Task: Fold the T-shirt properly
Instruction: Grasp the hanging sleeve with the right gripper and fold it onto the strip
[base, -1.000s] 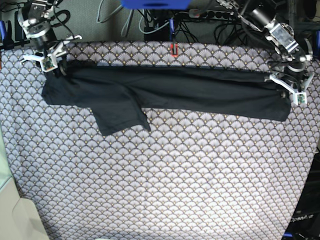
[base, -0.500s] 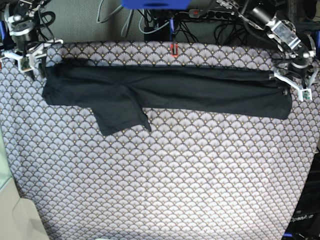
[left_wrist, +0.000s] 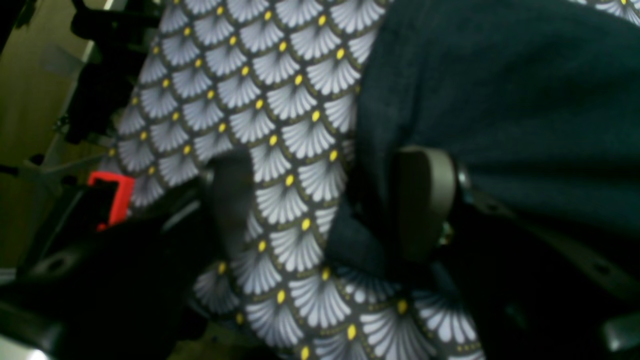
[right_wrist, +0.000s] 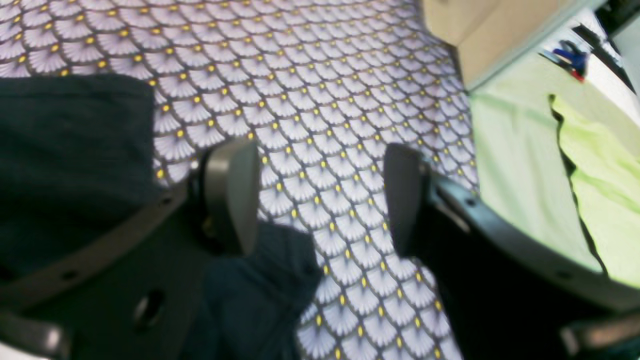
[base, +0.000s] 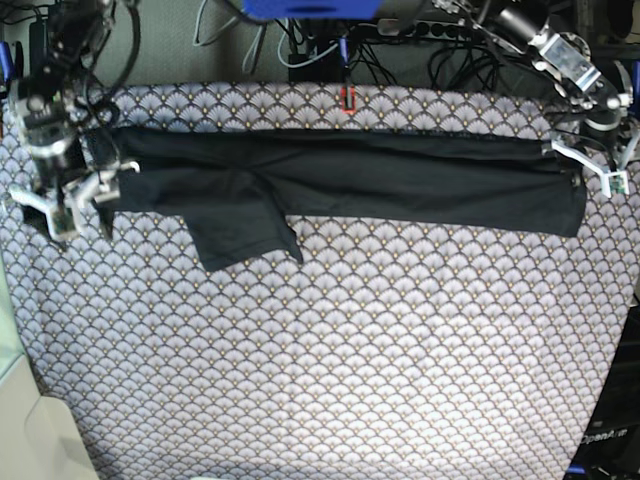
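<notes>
T-shirt folded lengthwise, 2 hands wide apart

The T-shirt lies along the far part of the patterned cloth, between both arms.

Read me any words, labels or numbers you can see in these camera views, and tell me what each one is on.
"OpenArm": pale lettering, small and only partly legible, on the dark robot base at the bottom right corner of the base view.
Red tag at the table's far edge: no readable text.
T-shirt: no print or label visible.
Wrist views: no text.
</notes>
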